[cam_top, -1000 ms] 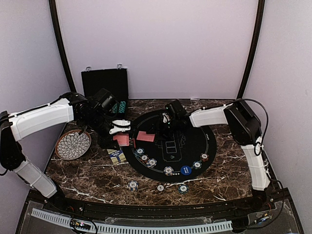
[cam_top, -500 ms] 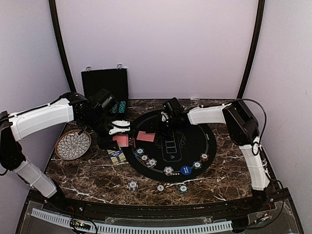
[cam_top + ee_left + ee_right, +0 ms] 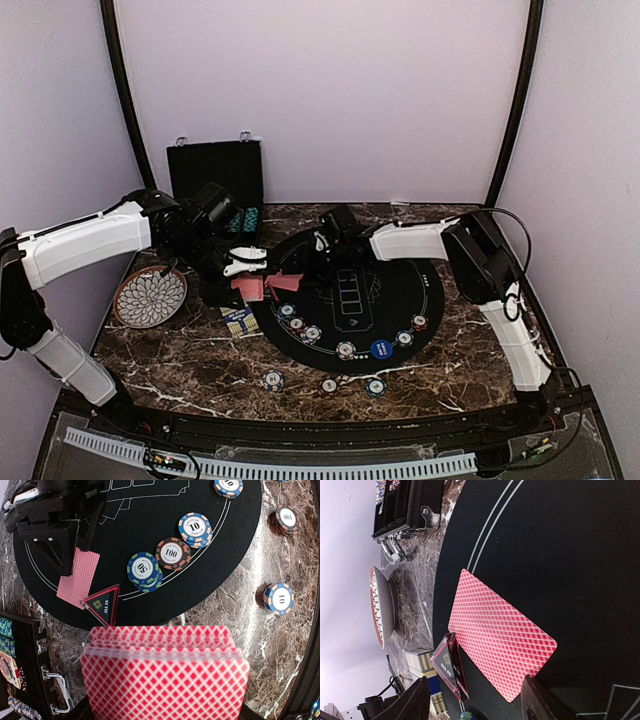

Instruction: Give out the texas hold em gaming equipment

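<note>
nearest the arm bases, a row of three chips (image 3: 329,385) sits on the dark marble table (image 3: 180,360), just outside the round black mat (image 3: 400,290). on the mat's near edge an arc of chip stacks (image 3: 345,350) follows the printed line, with a blue button disc (image 3: 381,349) among them toward the right. in the left wrist view three of these stacks touch one another: a blue and green one (image 3: 144,571), a brown one marked 100 (image 3: 173,553) and a blue and peach one marked 10 (image 3: 195,528).

left of the mat lies a small yellow and blue box (image 3: 238,320), and further left stands the white plate (image 3: 150,297) with its petal pattern.

the left gripper (image 3: 247,263) is clamped on a deck of red-backed cards (image 3: 165,672), held above the mat's left edge. just beyond the deck a black and red triangular marker (image 3: 102,602) rests on the mat's rim, and touching or nearly touching it lies a single red-backed card (image 3: 500,640), face down and flat on the mat.

the right gripper (image 3: 476,697) is low over that card with its fingers spread apart, one to each side of the card's near corner; whether a fingertip presses on it cannot be told.

at the far left the black case (image 3: 215,170) stands open with its lid upright.
</note>
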Tool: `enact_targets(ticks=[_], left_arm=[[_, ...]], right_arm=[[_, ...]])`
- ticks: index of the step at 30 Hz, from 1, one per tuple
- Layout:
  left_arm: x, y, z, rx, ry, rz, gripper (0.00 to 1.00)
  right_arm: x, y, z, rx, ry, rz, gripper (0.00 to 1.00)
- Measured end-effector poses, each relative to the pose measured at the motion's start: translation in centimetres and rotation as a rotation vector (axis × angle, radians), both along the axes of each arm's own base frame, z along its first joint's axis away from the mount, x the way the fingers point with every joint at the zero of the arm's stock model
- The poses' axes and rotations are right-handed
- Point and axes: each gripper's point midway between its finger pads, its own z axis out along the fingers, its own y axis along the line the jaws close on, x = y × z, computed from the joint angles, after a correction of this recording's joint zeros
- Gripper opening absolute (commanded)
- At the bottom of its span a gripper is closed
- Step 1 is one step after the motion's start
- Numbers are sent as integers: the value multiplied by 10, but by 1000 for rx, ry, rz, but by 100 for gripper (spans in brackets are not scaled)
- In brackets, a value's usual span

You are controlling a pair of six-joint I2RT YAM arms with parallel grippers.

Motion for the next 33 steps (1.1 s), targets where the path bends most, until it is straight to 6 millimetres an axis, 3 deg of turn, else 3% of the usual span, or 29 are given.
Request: enact_targets(ticks=[7,12,14,18,23,29,33], left_arm=[[0,0,0,0,0,0,22],[0,0,0,-3,1,3,21],[0,-1,1,-6,4,5,21],[-1,-3,2,-17,8,6,20],[3,-7,10,-37,-5,14,19],[4,-8,13,-46,-9,22,19],[5,-8,13,-46,-7,24,19]], right_arm=[[-1,5,4,23,-7,11,71],[-17,-11,12,23,-8,6,79],[-28,-21,25,36,-10,3,83],[-45,-28,68,142,-42,8,86],[-68,-9,115,290,-87,74,87],[-102,14,127,357,-55,161,87],[-112,20,130,379,-39,191,87]])
